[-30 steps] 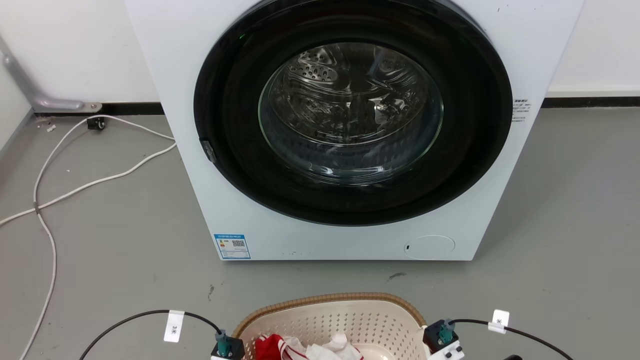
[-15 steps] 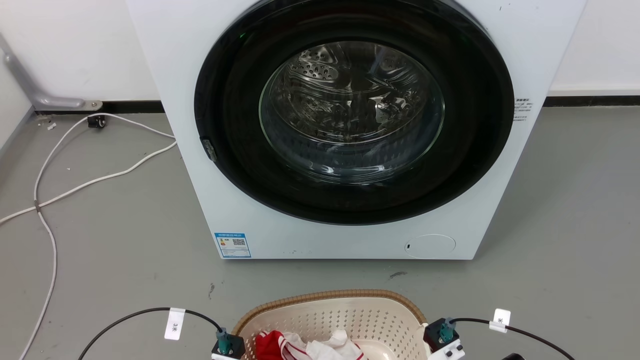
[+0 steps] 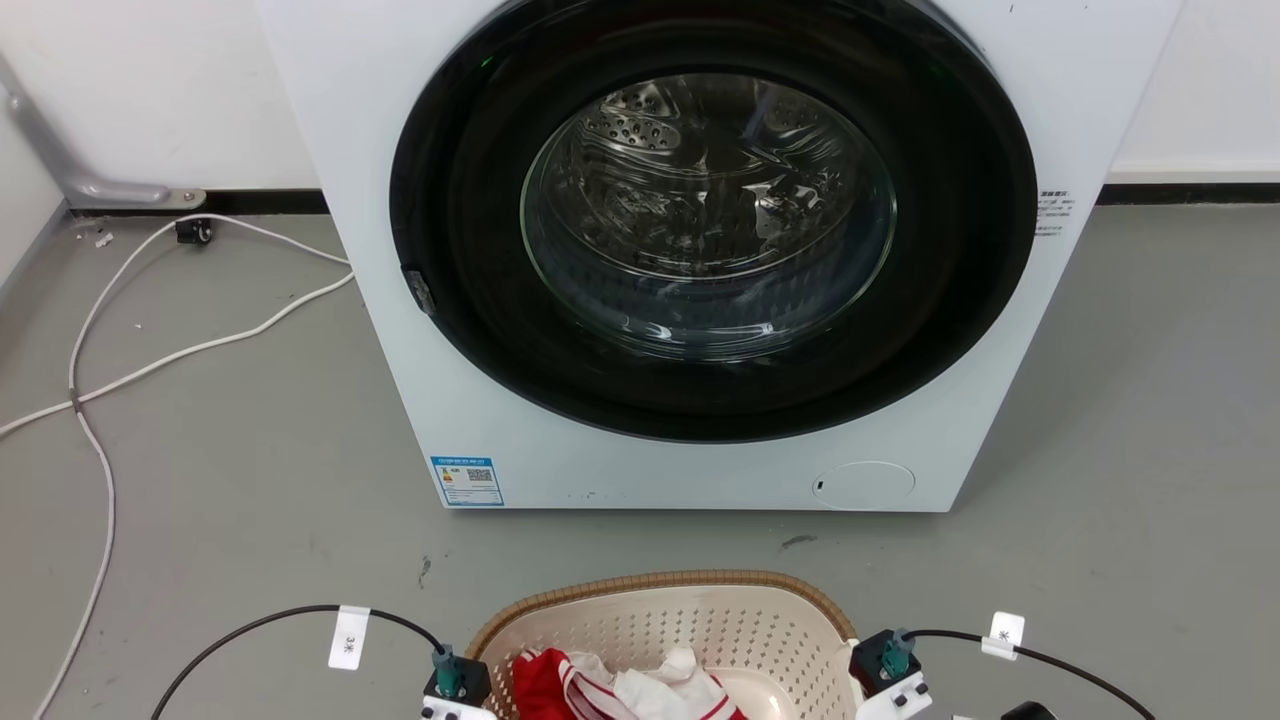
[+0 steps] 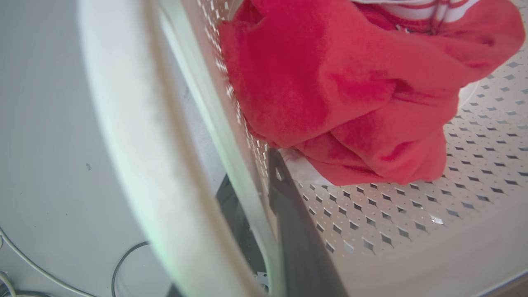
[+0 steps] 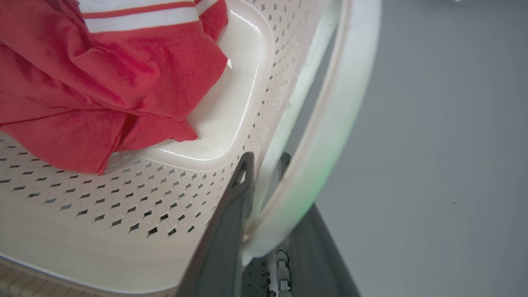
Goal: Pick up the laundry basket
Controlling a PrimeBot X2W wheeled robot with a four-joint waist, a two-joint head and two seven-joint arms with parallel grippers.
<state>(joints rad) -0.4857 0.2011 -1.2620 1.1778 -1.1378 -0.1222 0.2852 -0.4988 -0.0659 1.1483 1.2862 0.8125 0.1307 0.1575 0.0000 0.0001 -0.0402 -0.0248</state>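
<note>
Left gripper (image 4: 249,169) clamps the left wall of the laundry basket (image 3: 660,583), one finger inside, one outside. That basket, holding red clothing (image 4: 350,82), is near the washer (image 3: 700,250); the right gripper (image 5: 266,159) pinches its right wall likewise.

A white left cable tag (image 3: 348,638), at nine o'clock of the laundry basket (image 3: 700,620), reads "3" and a star-like sign. The right cable tag (image 3: 1004,634), at three o'clock, bears that sign alone. On the washer (image 3: 650,475), the blue label (image 3: 467,482) at seven o'clock carries a QR code. Its print is too small to read, as is that of the sticker (image 3: 1055,212) at three o'clock.
</note>
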